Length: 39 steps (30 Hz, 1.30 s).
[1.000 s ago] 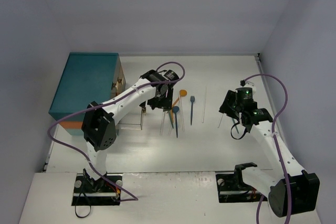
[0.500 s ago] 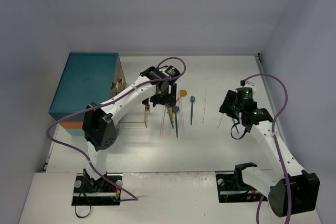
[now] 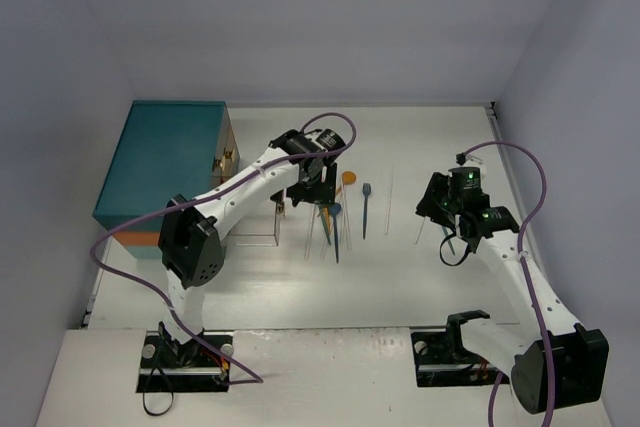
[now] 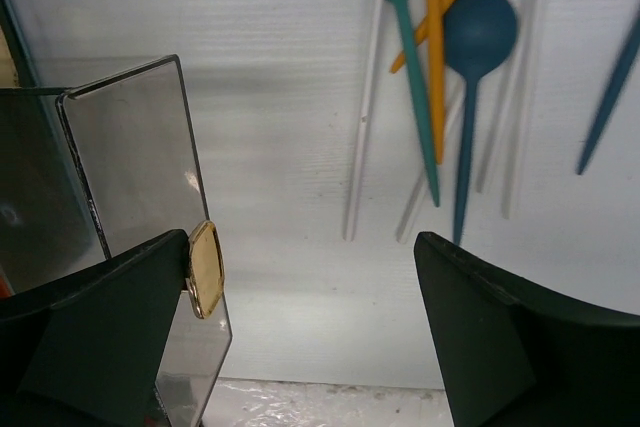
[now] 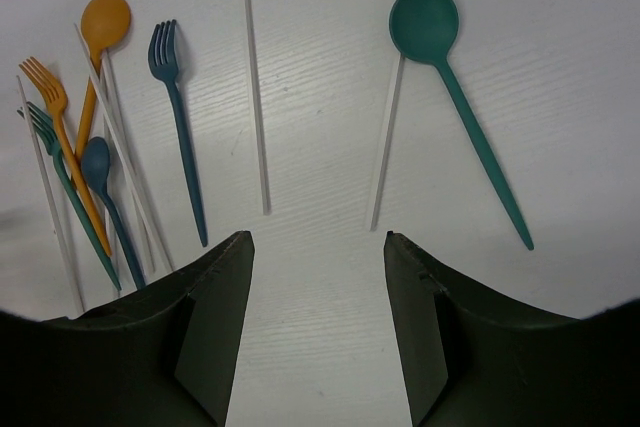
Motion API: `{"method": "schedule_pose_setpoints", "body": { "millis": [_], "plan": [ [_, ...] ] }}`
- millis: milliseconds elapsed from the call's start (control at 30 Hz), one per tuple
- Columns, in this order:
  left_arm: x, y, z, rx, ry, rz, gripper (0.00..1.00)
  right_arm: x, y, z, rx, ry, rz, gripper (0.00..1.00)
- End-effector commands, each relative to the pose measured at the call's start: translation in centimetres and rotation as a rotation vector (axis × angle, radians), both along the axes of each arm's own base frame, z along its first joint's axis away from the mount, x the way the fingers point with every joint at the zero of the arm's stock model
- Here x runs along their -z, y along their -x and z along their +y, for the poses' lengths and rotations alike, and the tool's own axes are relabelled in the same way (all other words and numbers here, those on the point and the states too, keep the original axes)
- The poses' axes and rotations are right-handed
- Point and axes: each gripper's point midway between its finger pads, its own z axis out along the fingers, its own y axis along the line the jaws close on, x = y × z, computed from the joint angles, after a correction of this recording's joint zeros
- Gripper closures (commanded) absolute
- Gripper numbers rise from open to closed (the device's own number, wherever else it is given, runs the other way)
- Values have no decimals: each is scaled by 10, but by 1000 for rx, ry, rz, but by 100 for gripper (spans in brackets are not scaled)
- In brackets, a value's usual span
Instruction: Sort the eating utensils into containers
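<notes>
On the white tabletop (image 3: 400, 277), a teal chest (image 3: 160, 157) stands at left, one clear drawer (image 4: 130, 167) pulled out. Both the left tool (image 4: 300, 247) and the right tool (image 5: 315, 247) hang spread and empty. The utensils (image 3: 335, 212) lie overlapped beside the drawer, so lifting a single outer piece, such as the blue fork (image 4: 470, 57), looks safest, keeping clear of the drawer's gold handle (image 4: 205, 269).

Teal chest (image 3: 165, 162), orange spoon (image 5: 104, 19), blue fork (image 5: 165, 52), teal spoon (image 5: 424, 19).

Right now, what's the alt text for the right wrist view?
The open right gripper hovers empty above a white table. A teal spoon lies upper right against a pale chopstick; a blue fork and a mixed utensil pile lie left.
</notes>
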Motion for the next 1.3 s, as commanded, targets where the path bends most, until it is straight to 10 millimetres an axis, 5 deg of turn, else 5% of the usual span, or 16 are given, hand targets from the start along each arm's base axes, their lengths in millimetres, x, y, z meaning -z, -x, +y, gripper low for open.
{"method": "schedule_pose_setpoints", "body": {
  "millis": [0, 533, 733, 1067, 1267],
  "plan": [
    [-3, -7, 18, -16, -66, -60, 7, -17, -10, 5, -1, -34, -54, 48],
    [-4, -26, 35, 57, -226, -128, 6, -3, -3, 4, -6, -28, -22, 48],
    [-12, -33, 24, 120, -227, -156, 6, -3, -4, 2, -5, -16, -24, 48],
    [-107, -43, -37, 204, 90, -310, 6, 19, -9, -19, 90, 51, 65, 50],
    [-187, -27, -20, 221, 211, -459, 6, 41, -16, -37, 166, 77, 156, 51]
  ]
}}
